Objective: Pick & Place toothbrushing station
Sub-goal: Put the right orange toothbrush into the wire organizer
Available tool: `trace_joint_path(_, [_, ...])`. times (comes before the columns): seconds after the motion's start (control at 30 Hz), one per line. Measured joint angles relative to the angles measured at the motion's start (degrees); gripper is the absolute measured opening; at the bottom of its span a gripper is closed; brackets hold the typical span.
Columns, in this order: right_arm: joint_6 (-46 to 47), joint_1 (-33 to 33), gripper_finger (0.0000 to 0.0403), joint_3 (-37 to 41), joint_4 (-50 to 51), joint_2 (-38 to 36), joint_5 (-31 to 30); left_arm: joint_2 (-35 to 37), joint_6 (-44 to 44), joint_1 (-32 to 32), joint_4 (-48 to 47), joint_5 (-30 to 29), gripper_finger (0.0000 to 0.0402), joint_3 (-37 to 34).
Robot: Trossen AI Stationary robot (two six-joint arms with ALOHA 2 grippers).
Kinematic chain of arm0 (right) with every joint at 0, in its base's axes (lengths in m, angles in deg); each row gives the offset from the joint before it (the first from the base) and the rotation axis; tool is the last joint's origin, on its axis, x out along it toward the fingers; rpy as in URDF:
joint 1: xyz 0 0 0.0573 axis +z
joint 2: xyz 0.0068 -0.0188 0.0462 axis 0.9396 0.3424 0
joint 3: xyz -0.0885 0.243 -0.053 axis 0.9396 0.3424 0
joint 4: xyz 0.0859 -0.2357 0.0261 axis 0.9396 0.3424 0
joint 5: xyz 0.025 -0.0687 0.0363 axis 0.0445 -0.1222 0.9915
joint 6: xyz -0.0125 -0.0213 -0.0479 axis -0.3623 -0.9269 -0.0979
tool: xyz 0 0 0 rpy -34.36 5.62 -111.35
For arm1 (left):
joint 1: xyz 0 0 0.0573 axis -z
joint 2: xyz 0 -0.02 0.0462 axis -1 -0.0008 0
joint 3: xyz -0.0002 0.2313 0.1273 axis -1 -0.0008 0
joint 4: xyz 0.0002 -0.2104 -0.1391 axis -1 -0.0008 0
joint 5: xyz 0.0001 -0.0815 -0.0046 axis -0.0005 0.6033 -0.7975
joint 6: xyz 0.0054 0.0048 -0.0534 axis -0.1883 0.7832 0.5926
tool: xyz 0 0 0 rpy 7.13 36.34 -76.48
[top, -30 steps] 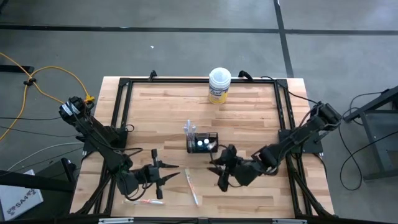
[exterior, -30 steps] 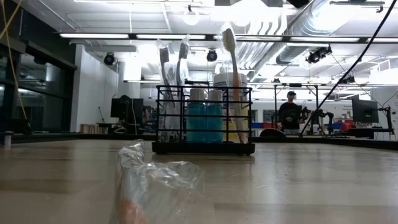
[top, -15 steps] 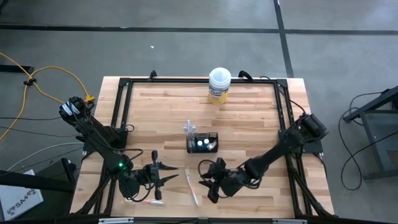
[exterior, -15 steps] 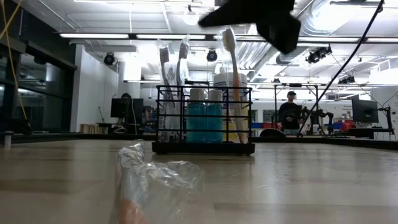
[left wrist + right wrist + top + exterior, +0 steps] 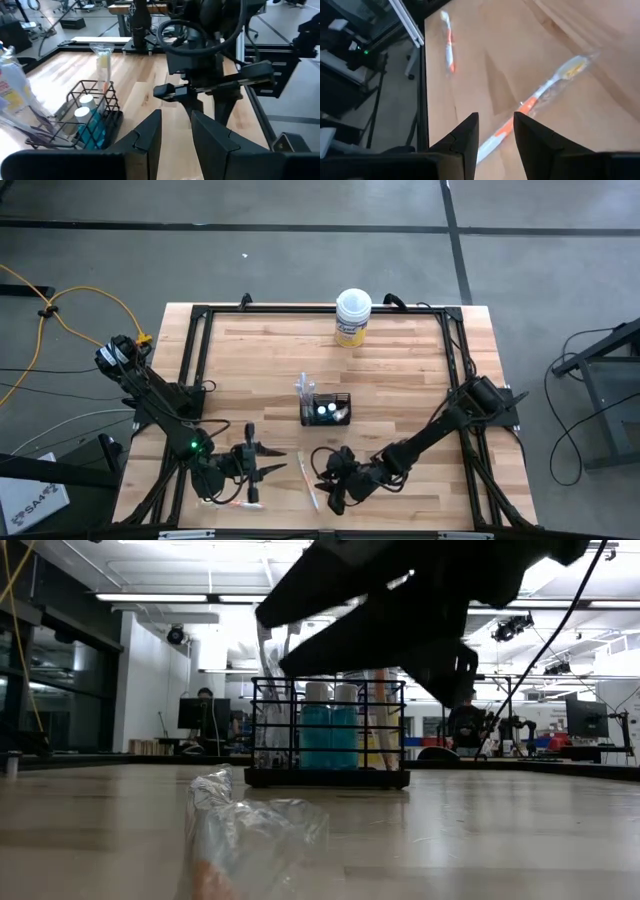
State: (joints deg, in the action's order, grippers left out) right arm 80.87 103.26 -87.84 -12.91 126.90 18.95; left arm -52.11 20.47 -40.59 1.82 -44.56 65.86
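The black wire-mesh holder [image 5: 326, 409] stands on its base in the middle of the table, with pale toothbrushes and two teal white-capped tubes in it; it also shows in the low view [image 5: 328, 735] and the left wrist view [image 5: 85, 120]. A plastic-wrapped orange-and-white toothbrush [image 5: 309, 483] lies flat on the table near the front edge, also in the right wrist view [image 5: 535, 105]. My right gripper [image 5: 322, 478] is open just above it [image 5: 495, 130]. My left gripper [image 5: 262, 460] is open and empty at the front left [image 5: 176, 130].
A second wrapped toothbrush [image 5: 235, 505] lies at the front left, also in the right wrist view [image 5: 447, 40]. A white-lidded yellow round tub [image 5: 352, 317] stands at the far edge. A black frame [image 5: 200, 340] runs around the table.
My right gripper has moved toward the table's left and near edges, coming down from beside the holder to the wrapped toothbrush near the front edge. In the low view it now hangs dark in front of the holder's top.
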Motion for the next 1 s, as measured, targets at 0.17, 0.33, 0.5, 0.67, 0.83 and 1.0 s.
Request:
trace_joint_path(0.17, [-0.39, 0.15, 0.0114, 0.00, -1.14, 0.47, 2.78, 0.01, 0.10, 0.00, -0.15, 2.75, 0.0102, 0.00])
trace_joint_path(0.33, [-1.67, 0.82, 0.0114, 0.00, -0.76, 0.46, 4.70, 0.02, 1.00, 0.00, -0.42, 7.04, 0.0102, 0.00])
trace_joint_path(0.5, [-1.50, 1.70, 0.0114, 0.00, -2.22, 1.95, 4.81, 0.02, 2.99, 0.00, -0.59, 9.31, 0.0102, 0.00])
trace_joint_path(0.67, [0.07, 2.10, 0.0114, -0.01, -4.31, 3.60, 4.81, 0.02, 4.41, 0.00, -0.72, 10.93, 0.0102, 0.00])
trace_joint_path(0.83, [1.04, 2.36, 0.0114, -0.04, -6.17, 4.48, 5.23, 0.02, 6.53, 0.00, -1.43, 11.86, 0.0102, 0.00])
trace_joint_path(1.0, [2.38, 2.38, 0.0114, -0.04, -6.39, 5.10, 6.68, 0.04, 9.88, 0.00, -2.65, 12.17, 0.0102, 0.00])
